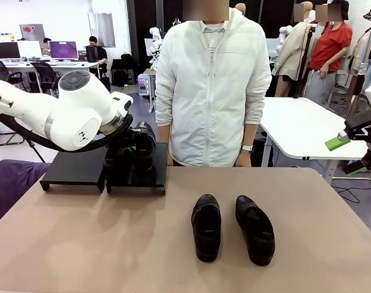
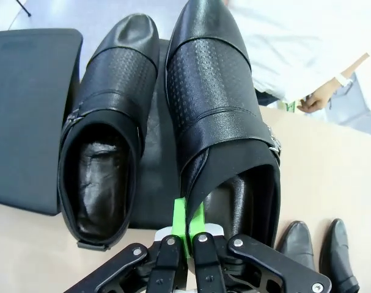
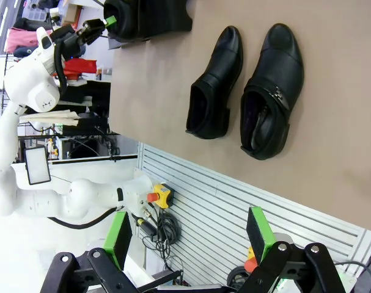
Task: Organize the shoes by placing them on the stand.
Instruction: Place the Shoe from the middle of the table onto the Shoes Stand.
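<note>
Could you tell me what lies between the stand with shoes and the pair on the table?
Just bare tabletop between that stand and the pair, seen in the front view.

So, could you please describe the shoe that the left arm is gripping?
Find the two black stands at the table's far left. At the right-hand stand, the held shoe has its collar pinched by the left arm's green fingers, while its neighbour lies free.

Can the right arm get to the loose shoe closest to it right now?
Probably yes. The right gripper is open and empty, and nothing stands on the table between it and that shoe; the left arm is away at the stand.
</note>
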Available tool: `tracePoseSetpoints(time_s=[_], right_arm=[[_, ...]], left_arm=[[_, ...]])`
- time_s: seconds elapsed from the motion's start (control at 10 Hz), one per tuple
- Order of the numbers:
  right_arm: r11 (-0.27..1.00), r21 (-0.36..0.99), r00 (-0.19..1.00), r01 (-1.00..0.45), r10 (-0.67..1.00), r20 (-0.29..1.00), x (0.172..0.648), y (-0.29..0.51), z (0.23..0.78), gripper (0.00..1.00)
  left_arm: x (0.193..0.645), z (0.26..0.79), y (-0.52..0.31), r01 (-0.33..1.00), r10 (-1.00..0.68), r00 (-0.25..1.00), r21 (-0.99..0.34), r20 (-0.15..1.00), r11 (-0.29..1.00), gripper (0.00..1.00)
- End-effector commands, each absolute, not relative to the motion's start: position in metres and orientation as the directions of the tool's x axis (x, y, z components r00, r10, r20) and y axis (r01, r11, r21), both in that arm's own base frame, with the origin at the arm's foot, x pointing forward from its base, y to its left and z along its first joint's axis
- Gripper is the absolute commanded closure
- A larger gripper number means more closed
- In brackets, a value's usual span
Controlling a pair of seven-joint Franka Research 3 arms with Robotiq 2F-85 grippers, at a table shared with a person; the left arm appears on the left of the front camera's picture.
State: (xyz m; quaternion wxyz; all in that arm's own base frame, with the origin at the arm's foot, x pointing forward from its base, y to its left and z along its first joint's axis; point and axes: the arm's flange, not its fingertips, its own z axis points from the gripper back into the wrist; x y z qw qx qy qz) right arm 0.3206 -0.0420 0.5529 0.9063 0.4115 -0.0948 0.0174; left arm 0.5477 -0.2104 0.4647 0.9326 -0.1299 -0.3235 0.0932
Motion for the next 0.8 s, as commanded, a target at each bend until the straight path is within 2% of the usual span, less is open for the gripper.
tracePoseSetpoints(time_s=[0.0,0.5,0.6,0.7], right_arm=[[0.658,0.742,0.980,-0.128,-0.031,0.196,0.322,-0.045,0.554,0.00],[0.658,0.742,0.980,-0.128,-0.031,0.196,0.322,-0.045,0.554,0.00],[0.658,0.742,0.980,-0.128,-0.031,0.196,0.322,-0.045,0.554,0.00],[0.658,0.742,0.980,-0.128,-0.031,0.196,0.322,-0.045,0.554,0.00]], left_arm=[[0.605,0.429,-0.247,-0.105,0.302,0.715,-0.331,0.630,0.938,1.00],[0.624,0.408,-0.253,-0.139,0.304,0.741,-0.306,0.599,0.942,1.00],[0.625,0.407,-0.254,-0.140,0.310,0.740,-0.314,0.597,0.939,0.61],[0.625,0.406,-0.255,-0.135,0.304,0.741,-0.311,0.598,0.941,0.03]])
